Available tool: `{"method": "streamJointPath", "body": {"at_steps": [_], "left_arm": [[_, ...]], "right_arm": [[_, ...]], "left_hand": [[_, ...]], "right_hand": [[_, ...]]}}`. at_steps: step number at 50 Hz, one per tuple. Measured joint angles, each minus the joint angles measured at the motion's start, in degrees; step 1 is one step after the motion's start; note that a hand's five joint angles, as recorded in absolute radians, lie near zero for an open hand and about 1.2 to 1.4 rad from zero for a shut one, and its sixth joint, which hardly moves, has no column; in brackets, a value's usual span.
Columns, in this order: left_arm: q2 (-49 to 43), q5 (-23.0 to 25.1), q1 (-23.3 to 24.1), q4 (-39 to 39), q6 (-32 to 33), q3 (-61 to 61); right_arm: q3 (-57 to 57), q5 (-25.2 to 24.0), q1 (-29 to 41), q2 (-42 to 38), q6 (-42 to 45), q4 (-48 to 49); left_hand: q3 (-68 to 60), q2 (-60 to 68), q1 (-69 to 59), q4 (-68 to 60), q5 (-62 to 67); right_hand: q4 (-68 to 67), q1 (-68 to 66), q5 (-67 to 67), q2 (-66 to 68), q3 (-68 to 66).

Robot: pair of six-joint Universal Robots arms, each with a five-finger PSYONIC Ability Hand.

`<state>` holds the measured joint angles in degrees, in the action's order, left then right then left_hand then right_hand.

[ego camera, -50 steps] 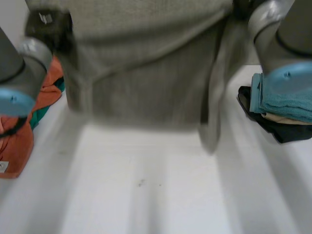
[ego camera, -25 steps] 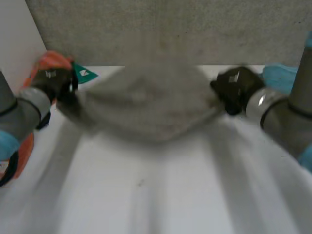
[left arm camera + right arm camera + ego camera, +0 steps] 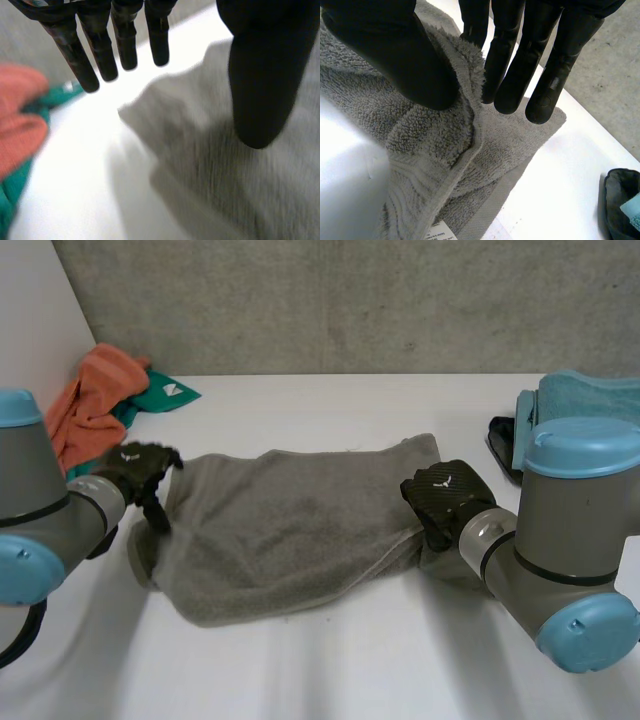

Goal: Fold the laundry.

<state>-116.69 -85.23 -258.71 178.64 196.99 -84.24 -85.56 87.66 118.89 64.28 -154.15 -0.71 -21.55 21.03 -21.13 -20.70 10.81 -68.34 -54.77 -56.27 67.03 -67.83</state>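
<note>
The right hand (image 3: pixel 395 47) pinched a raised hem fold at the right end of the grey towel (image 3: pixel 290 530) between thumb and fingers. A white label (image 3: pixel 440 231) sat on that hem, its print illegible. The left hand (image 3: pixel 262 85) hovered released over the towel's left corner. The towel lay spread on the white table (image 3: pixel 330 660).

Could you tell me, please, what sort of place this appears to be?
Probably a lab bench set up for laundry folding rather than a home: a plain white table against a bare grey wall, a grey terry towel laid on it, and a crumpled orange cloth heap at one side.
</note>
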Motion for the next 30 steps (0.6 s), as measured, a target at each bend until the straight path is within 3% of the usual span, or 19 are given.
{"method": "streamJointPath", "body": {"at_steps": [4,11,15,19,23,24,30], "left_arm": [[7.35,0.12,1.71,6.36,0.04,-7.07],[17.41,1.96,3.59,15.2,1.47,-21.5],[21.08,4.22,3.93,16.66,3.25,-28.09],[24.29,6.88,4.17,16.72,6.11,-36.04],[24.92,7.68,4.45,16.39,7.44,-40.42],[24.58,7.75,4.55,16.27,7.65,-41.59],[21.8,7.57,4.44,16.24,7.62,-42.82]], "right_arm": [[-0.68,0.04,-0.11,0.22,-0.19,0.44],[-2.19,-0.02,-0.32,0.81,-0.05,1.44],[-2.77,-0.03,-0.3,1.52,-0.04,1.71],[-3.32,-0.07,-0.27,2.25,-0.06,1.84],[-3.61,-0.1,-0.21,2.48,-0.09,1.91],[-3.68,-0.11,-0.18,2.5,-0.09,1.92],[-3.81,-0.12,-0.15,2.47,-0.1,1.98]], "left_hand": [[7.84,-7.52,7.56,7.31,-7.67],[6.82,-6.14,6.22,6.14,-6.23],[2.52,-1.88,1.48,1.5,-1.59],[-10.73,11.73,-12.62,-11.78,11.62],[-10.73,11.73,-12.62,-11.78,11.62],[-24.17,24.77,-25.21,-25.04,24.63],[-24.94,25.59,-25.33,-25.97,25.58]], "right_hand": [[0.0,0.0,0.0,0.0,0.0],[0.0,0.0,0.0,0.0,0.0],[0.0,0.0,0.0,0.0,0.0],[0.0,0.0,0.0,0.0,0.0],[0.0,0.0,0.0,0.0,0.0],[0.0,0.0,0.0,0.0,0.0],[0.0,0.0,0.0,0.0,0.0]]}}
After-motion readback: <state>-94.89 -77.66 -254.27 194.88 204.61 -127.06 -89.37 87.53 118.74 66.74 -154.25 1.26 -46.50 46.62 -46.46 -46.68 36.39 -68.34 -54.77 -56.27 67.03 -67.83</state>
